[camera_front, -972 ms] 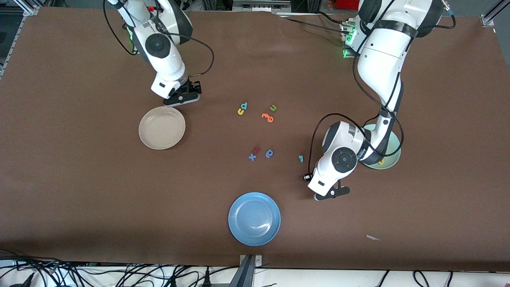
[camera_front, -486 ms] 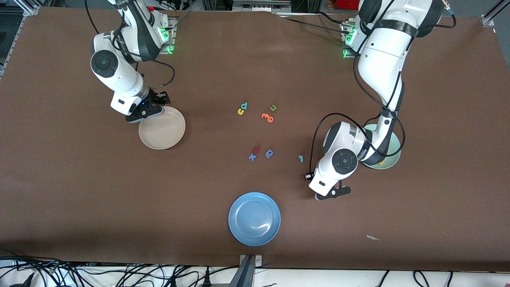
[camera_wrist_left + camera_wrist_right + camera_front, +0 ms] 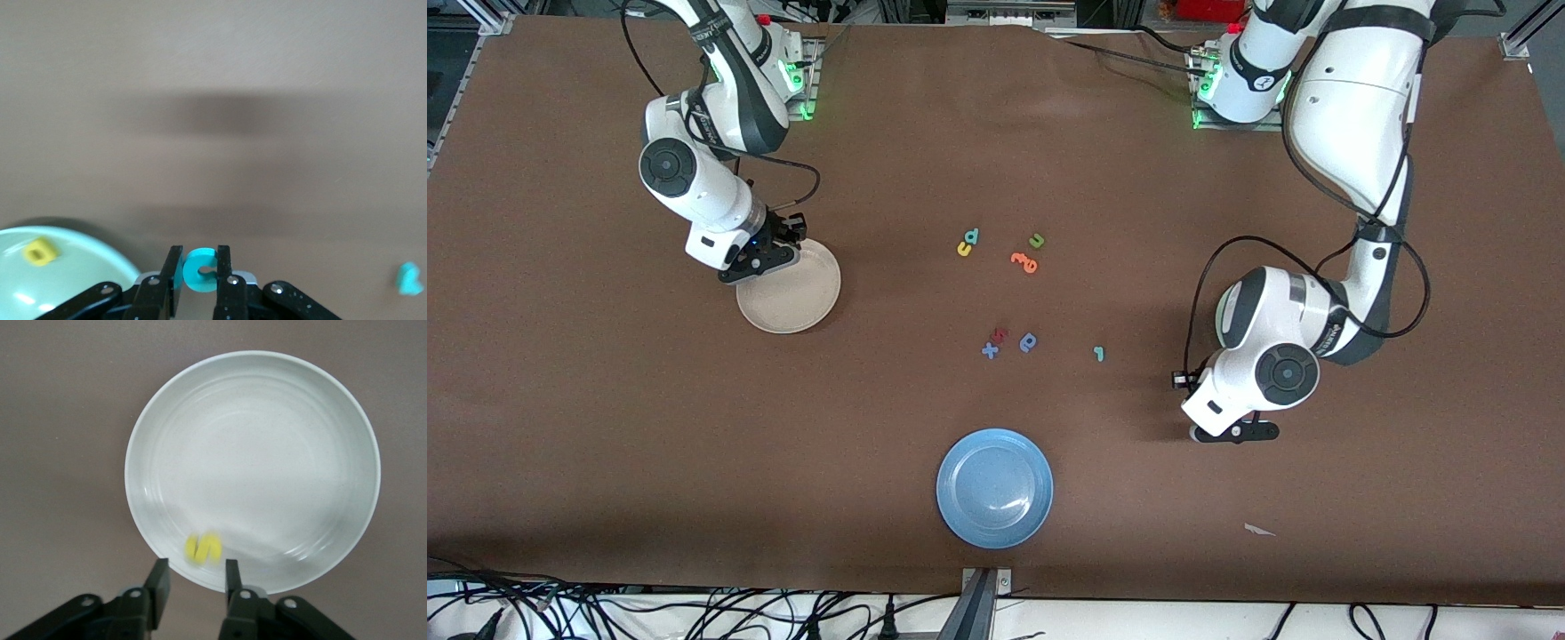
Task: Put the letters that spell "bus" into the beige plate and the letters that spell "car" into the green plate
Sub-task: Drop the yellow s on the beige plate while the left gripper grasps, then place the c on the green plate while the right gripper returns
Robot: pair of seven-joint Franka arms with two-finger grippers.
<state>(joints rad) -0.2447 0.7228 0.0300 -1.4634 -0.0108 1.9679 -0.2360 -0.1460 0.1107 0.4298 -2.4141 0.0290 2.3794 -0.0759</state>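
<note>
The teal "c" is clamped between the left gripper's fingers, which press on its outer curve. Its flat face is turned toward the left wrist camera and its gap faces one finger. It is round, so no long axis shows.

Half a second ago this gripper hung closer to the centre of the front view. The left gripper has since slid toward the left arm's end, low in that view over bare table. The arm now hides the green plate from the front camera. In the left wrist view the plate's rim lies just beside the fingers, with the yellow "a" inside. The thin teal "r" lies on the table, well apart from the plate.

The right gripper, in the upper part of the front view, has crept slightly inward over the beige plate's rim. Its jaws stand apart with nothing between them. A yellow letter lies in the plate near that rim, too blurred to tell which way it points.

The other letters have not moved. The yellow "u" touches the teal "b" above centre. The green "u" and orange letter lie nearby. The blue plate sits at the bottom middle.
</note>
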